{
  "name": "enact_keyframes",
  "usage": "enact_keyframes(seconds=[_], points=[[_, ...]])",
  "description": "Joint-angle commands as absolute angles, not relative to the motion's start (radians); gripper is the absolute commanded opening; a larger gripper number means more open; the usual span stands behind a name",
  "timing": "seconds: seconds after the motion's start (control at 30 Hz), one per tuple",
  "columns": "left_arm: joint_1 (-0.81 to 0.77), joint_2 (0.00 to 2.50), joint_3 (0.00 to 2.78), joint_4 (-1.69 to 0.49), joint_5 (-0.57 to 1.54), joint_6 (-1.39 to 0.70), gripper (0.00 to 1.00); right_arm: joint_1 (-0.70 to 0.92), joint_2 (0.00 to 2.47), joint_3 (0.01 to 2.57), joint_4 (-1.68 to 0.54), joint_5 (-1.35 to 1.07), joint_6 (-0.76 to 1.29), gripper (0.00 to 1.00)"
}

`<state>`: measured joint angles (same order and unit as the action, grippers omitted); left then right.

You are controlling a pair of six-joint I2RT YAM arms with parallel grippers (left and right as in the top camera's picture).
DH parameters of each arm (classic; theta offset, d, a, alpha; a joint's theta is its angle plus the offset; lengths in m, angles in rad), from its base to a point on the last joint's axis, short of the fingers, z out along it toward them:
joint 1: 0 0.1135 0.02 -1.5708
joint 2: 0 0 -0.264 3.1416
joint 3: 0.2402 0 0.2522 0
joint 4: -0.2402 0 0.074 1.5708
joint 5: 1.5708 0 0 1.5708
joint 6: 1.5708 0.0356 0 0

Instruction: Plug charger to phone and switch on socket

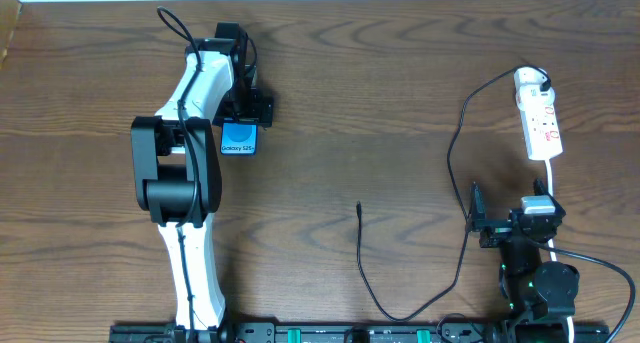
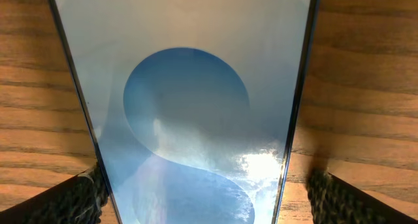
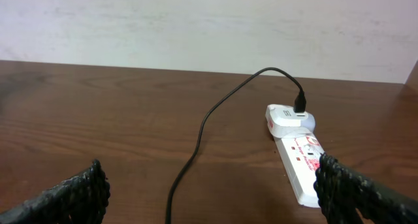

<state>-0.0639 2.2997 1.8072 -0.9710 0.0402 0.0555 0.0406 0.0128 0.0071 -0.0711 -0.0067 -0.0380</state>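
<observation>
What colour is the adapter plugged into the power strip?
White adapter, black charger cable entering it; right wrist view shows it best.

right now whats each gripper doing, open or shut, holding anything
left gripper: open, jaws on either side of the phone, not closed on it.
right gripper: open, holding nothing.
</observation>
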Motion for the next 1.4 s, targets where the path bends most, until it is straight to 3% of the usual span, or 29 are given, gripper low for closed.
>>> enact_keyframes(seconds=[0.0, 0.2, 1.37], points=[[-0.068, 2.318, 1.833, -0.970, 0.041, 0.047, 0.94, 0.046, 0.009, 0.006, -0.076, -0.002, -0.050, 0.99], [-0.068, 2.318, 1.833, -0.976, 0.041, 0.047, 0.90, 0.046, 0.009, 0.006, -0.076, -0.002, -0.050, 0.99], [-0.068, 2.318, 1.833, -0.989, 0.045, 0.040, 0.89, 0.046, 0.010, 0.006, -0.076, -0.002, -0.050, 0.99]])
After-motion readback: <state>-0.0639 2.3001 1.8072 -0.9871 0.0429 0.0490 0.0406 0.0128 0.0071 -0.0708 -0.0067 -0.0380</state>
